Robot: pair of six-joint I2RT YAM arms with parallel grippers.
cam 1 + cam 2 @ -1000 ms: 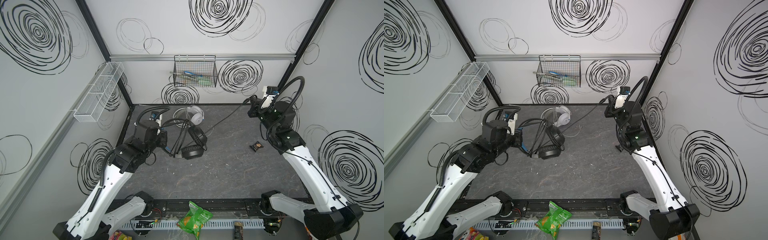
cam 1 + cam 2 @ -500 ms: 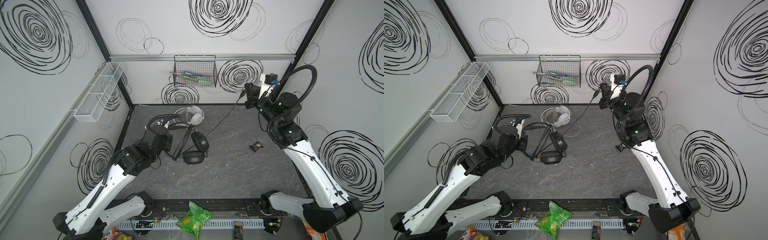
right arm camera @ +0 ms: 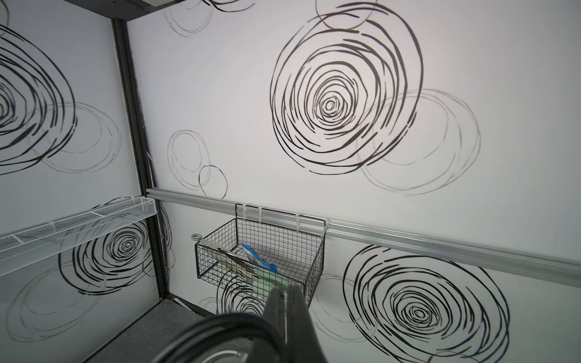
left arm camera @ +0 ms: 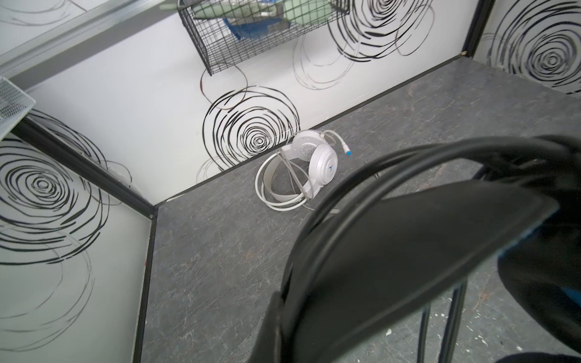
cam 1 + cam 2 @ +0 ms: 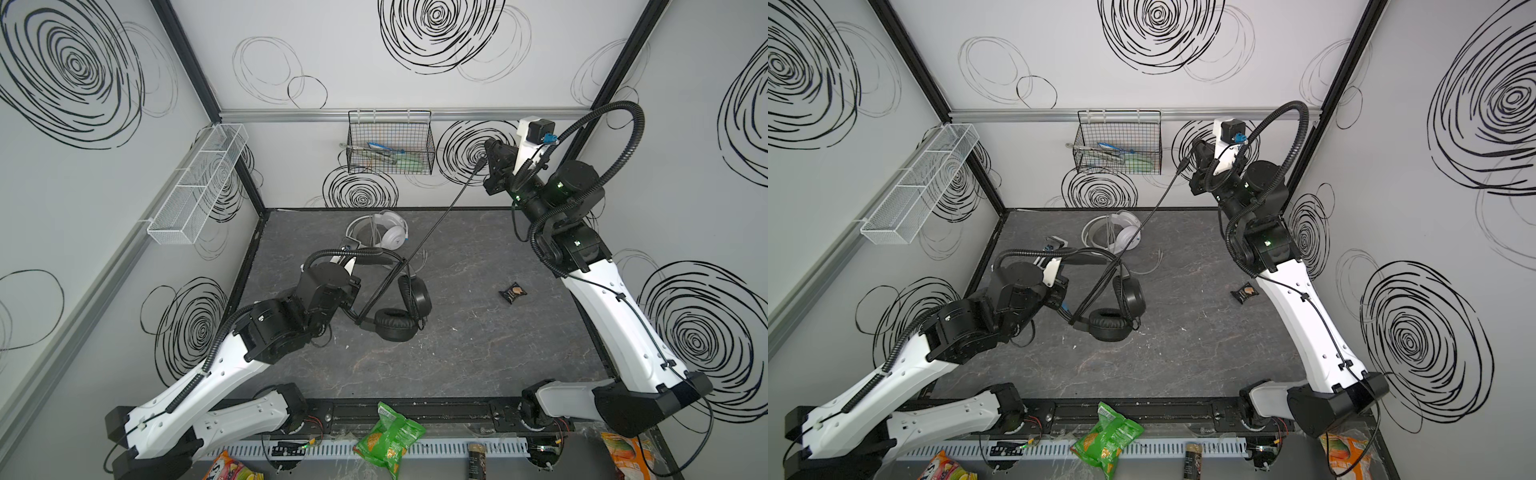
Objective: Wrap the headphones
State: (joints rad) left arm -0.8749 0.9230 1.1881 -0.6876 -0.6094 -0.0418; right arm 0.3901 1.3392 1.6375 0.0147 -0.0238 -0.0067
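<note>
Over the left half of the dark grey marbled tabletop (image 5: 457, 353), the black over-ear headset with padded cups (image 5: 395, 330) hangs tilted from the left gripper (image 5: 352, 291), its lower cup well clear of the surface. That gripper is clamped on the headband, I think near a blue-trimmed end, though the arm's own bulk hides the contact from above and the left wrist view is mostly blurred black band. High by the back wall, the right gripper (image 5: 489, 164) pinches the thin black cable (image 5: 436, 220) just short of its plug, fingers (image 3: 276, 314) pressed tight together. From there the cable runs taut in a straight line down to the headset. The all-white headset with its white cord (image 5: 390, 230) lies near the back wall, well apart from both grippers (its cord looks looped round the band already).

To my eye the black headset is light but springy and lopsided, so the band is the sound place to hold; the cushions would squash and slip. The cable is limp and slick, holds a line only under tension, and its joint at the cup would not like a hard tug.
</note>
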